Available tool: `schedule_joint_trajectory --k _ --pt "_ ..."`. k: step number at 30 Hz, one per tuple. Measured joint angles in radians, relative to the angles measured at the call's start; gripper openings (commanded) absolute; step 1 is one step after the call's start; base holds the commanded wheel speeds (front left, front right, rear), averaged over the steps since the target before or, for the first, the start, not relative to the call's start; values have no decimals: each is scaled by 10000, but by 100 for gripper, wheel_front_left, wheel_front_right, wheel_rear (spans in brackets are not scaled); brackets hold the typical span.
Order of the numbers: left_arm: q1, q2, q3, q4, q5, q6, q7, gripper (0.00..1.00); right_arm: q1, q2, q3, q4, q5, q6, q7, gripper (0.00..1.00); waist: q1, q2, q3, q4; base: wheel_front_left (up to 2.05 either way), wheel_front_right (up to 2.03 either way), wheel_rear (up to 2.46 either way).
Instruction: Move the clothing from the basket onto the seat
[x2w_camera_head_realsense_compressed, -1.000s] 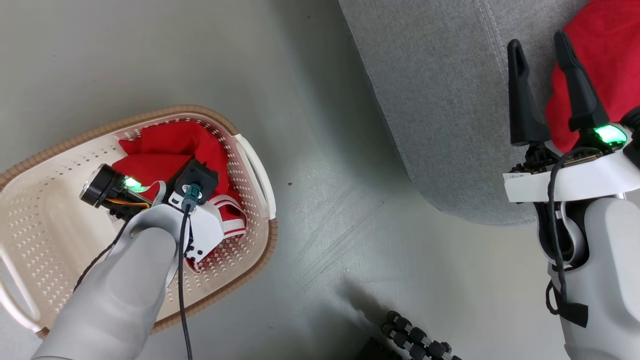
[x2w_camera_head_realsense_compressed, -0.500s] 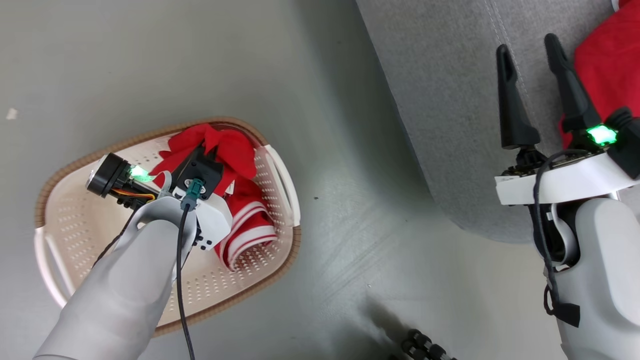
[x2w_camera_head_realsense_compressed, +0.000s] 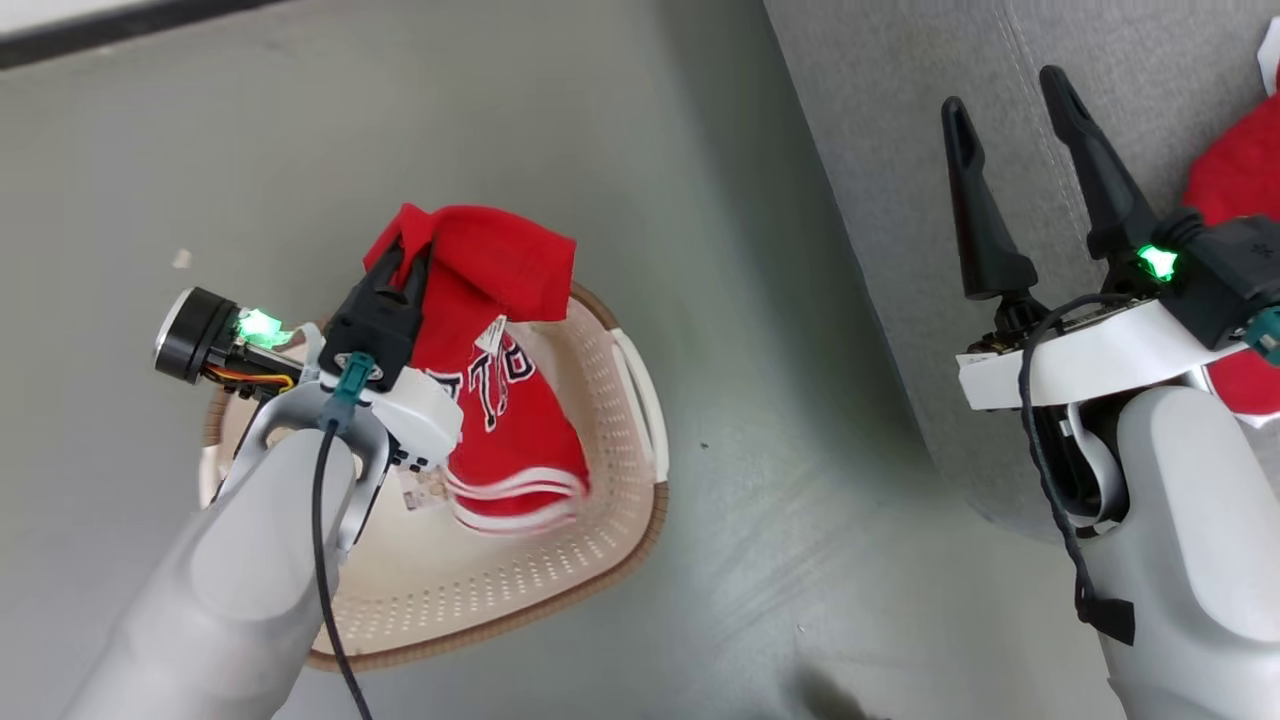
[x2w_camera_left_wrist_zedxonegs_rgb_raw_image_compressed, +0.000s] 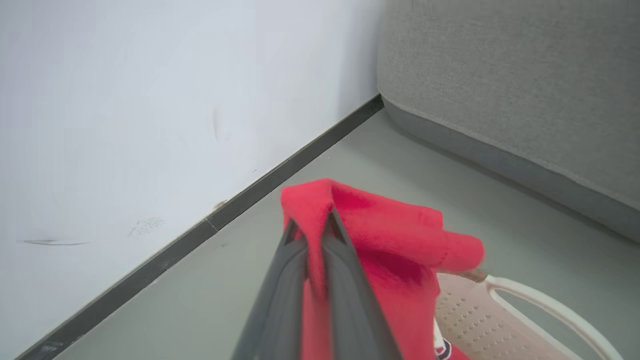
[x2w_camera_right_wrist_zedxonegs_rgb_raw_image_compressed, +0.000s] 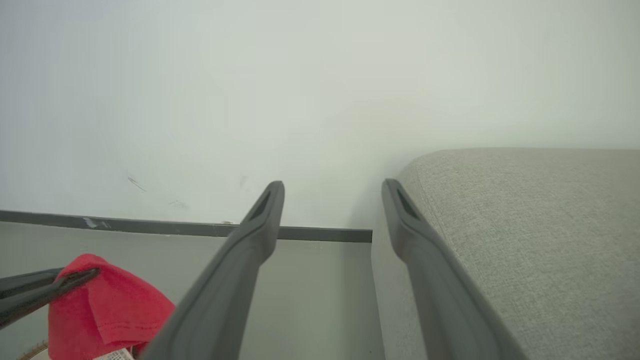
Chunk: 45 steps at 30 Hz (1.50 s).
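Head view: left gripper (x2w_camera_head_realsense_compressed: 406, 260) pinches hanging jersey (x2w_camera_head_realsense_compressed: 505, 405), perhaps touching basket (x2w_camera_head_realsense_compressed: 605, 560); right gripper (x2w_camera_head_realsense_compressed: 1000, 92) wide.

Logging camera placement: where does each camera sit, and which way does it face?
Head view: on the head, looking down at basket and sofa; left gripper and right gripper show.
Left wrist view: along its fingers shut on the jersey, toward wall and sofa.
Right wrist view: along its open fingers toward wall and sofa.
Both wrist views share the baseboard and jersey.
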Motion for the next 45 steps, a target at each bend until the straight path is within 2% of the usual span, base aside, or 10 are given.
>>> schedule_joint_trajectory --k 6,13,25,34,45 --pt "314 259 441 -959 -211 184 -98 0 35 -71 136 211 -94 0 0 100 0 0 -599 417 0 0 0" --pt "741 537 922 -2142 -704 184 -138 0 261 -299 105 476 -280 0 0 100 0 0 -1453 899 0 0 0" --pt "923 790 1133 -3515 -1041 59 -140 0 1002 -589 232 894 -545 0 0 100 0 0 -2775 1470 0 0 0" --pt "922 803 911 -4090 -1218 -384 2 0 1404 -897 667 1260 -604 0 0 100 0 0 -3733 1777 0 0 0" --pt "943 606 284 -4596 -1421 -972 591 0 1800 -1371 2002 2025 -483 0 0 100 0 0 -4754 2048 0 0 0"
